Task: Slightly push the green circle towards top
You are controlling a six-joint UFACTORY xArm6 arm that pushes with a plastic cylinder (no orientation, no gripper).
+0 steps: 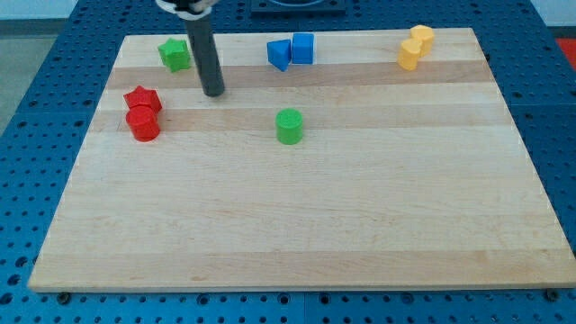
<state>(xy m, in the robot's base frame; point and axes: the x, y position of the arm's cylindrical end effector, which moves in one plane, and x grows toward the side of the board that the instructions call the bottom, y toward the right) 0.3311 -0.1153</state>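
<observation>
The green circle (289, 126) is a short green cylinder standing near the middle of the wooden board (297, 225), a little above centre. My tip (213, 92) rests on the board to the view's upper left of it, well apart from it. The dark rod rises from the tip to the view's top edge.
A green star-like block (175, 54) lies just left of the rod at the top. A red star (142, 99) and a red cylinder (142, 124) touch at the left. A blue triangle (279, 54) and a blue cube (302, 48) sit top centre. Two yellow blocks (415, 47) sit top right.
</observation>
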